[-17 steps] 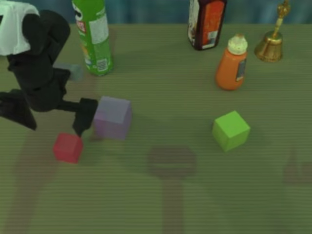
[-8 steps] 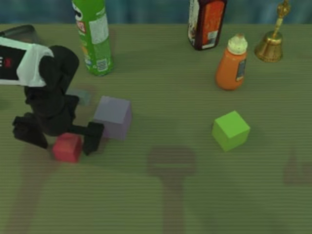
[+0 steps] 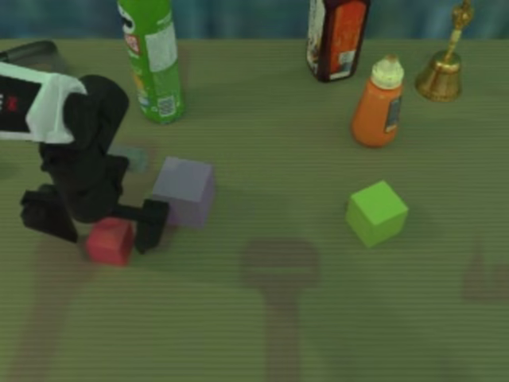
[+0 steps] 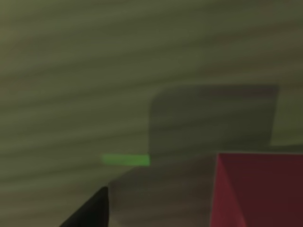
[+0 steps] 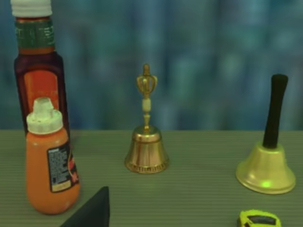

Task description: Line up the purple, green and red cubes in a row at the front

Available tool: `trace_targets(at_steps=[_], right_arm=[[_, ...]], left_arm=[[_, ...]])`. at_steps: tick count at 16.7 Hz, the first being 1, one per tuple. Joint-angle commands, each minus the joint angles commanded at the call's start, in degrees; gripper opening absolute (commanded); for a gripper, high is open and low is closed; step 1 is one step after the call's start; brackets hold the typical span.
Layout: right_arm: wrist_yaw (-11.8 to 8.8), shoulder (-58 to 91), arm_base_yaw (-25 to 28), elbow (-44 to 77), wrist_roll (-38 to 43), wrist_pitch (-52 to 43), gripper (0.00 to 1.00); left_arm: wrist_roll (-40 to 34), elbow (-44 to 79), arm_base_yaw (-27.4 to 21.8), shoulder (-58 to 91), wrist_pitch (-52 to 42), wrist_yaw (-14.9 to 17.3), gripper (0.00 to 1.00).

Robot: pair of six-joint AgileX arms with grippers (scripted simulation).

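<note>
The red cube (image 3: pixel 110 242) lies at the front left, with my left gripper (image 3: pixel 100 221) lowered over it and open. One black finger (image 3: pixel 151 226) stands to the cube's right and the other to its left, both apart from it. In the left wrist view the red cube (image 4: pixel 258 189) fills a corner, with a gap to the one visible fingertip (image 4: pixel 92 213). The purple cube (image 3: pixel 184 191) sits just beside the right-hand finger. The green cube (image 3: pixel 376 212) rests alone right of centre. My right arm is outside the top view; its wrist view shows one dark fingertip (image 5: pixel 94 210) over bare table.
Along the back stand a tall green can (image 3: pixel 153 60), a dark sauce bottle (image 3: pixel 336 36), an orange bottle (image 3: pixel 378 103) and a gold bell (image 3: pixel 441 68). The right wrist view also shows a black-handled bell (image 5: pixel 267 165) and a yellow toy car (image 5: pixel 258 218).
My left gripper has swung toward the front and slightly right and dropped down astride the red cube, then held nearly still. None of the three cubes has moved.
</note>
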Motion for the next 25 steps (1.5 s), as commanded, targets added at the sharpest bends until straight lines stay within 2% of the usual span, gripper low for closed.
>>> trace_targets(at_steps=[10,20,25], right_arm=[[0.0,0.0,0.0,0.0,0.0,0.0,1.00],[0.0,0.0,0.0,0.0,0.0,0.0,1.00],[0.0,0.0,0.0,0.0,0.0,0.0,1.00]], left_arm=[[0.0,0.0,0.0,0.0,0.0,0.0,0.02],[0.1,0.9,0.0,-2.1,-1.1,-0.1,0.00],[-0.1,5.6,0.7,-5.9,-10.2,-0.1,0.00]])
